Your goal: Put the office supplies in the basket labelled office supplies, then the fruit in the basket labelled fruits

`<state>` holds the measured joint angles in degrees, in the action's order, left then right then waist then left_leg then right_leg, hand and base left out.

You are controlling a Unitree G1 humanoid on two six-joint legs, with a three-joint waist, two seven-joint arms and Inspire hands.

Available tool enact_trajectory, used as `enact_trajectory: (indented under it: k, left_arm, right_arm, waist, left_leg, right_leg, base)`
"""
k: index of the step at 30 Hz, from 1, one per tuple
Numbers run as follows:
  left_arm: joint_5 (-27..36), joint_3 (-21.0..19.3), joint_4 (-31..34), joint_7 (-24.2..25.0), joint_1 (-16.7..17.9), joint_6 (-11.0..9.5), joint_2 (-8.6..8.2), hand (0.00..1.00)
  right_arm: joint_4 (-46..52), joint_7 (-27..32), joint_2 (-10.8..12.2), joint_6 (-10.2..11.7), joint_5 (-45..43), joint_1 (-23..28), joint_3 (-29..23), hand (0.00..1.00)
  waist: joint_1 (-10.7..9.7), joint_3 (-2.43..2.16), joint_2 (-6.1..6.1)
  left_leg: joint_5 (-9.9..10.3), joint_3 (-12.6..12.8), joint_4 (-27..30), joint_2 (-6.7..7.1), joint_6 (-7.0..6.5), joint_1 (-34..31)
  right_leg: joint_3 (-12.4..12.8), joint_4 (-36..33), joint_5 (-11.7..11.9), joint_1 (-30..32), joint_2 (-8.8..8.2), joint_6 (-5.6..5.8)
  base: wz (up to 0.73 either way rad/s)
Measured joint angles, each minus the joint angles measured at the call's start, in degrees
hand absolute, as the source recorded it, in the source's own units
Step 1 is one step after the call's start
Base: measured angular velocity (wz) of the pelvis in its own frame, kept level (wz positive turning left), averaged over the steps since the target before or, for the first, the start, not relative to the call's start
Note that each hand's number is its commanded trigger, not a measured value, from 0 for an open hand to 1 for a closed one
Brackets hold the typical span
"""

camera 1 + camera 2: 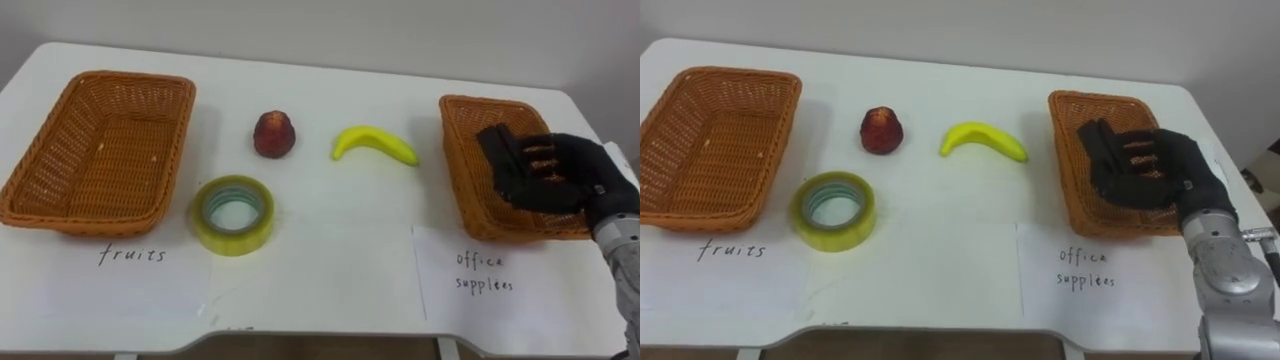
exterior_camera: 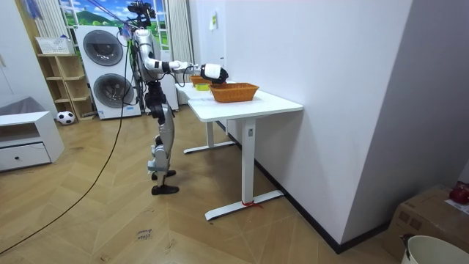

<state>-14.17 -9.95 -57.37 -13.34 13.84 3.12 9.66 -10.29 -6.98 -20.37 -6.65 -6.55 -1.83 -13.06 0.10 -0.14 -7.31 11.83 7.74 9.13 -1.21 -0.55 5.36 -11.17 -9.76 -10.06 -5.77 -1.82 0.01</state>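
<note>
Left eye view: we saw the right hand [image 1: 552, 175] over the office supplies basket [image 1: 468, 101], hiding whatever may be under it; banana [image 1: 375, 144] and tape roll [image 1: 233, 216] sat on the table [image 1: 330, 285].

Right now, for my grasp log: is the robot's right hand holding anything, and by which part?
Cannot be told: the right hand is above the office supplies basket, hiding whatever may be under it.
</note>
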Motion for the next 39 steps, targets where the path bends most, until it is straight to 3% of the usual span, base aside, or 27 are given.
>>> enact_trajectory:
  k: [6,7,8,39]
  left_arm:
    - [0.0,0.0,0.0,0.0,0.0,-0.3,0.07,0.0]
    - [0.0,0.0,0.1,0.0,0.0,-0.3,0.08,0.0]
    - [0.0,0.1,0.2,0.0,0.0,-0.3,0.08,0.0]
    - [0.0,0.0,0.7,0.0,-0.2,-0.7,0.09,0.0]
  right_arm:
    - [-0.3,0.0,-0.1,0.3,0.0,0.0,0.0,1.0]
    - [-0.3,0.0,-0.1,0.3,0.0,0.0,0.0,0.68]
    - [-0.4,0.0,-0.1,0.3,0.0,0.0,0.0,0.01]
    - [-0.9,3.2,-0.1,1.7,0.0,0.0,0.0,0.0]
  waist:
    - [-0.4,0.01,-0.01]
    - [-0.4,0.01,-0.01]
    - [-0.4,0.02,-0.03]
    - [0.1,0.22,-0.47]
  left_leg:
    - [0.0,0.1,0.0,0.0,0.0,0.0]
    - [0.0,0.1,0.0,0.0,0.0,0.0]
    - [0.0,0.1,0.0,-0.01,0.0,0.0]
    - [0.0,0.1,-0.4,0.01,0.0,0.2]
  right_leg:
    - [0.0,0.0,0.0,0.0,0.0,0.0]
    - [0.0,0.0,0.0,0.0,0.0,0.0]
    - [0.0,0.0,0.0,0.0,0.0,0.0]
    - [0.0,0.0,0.0,0.1,0.02,0.0]
  base:
    - [0.0]
    - [0.0]
    - [0.0]
    - [0.0]
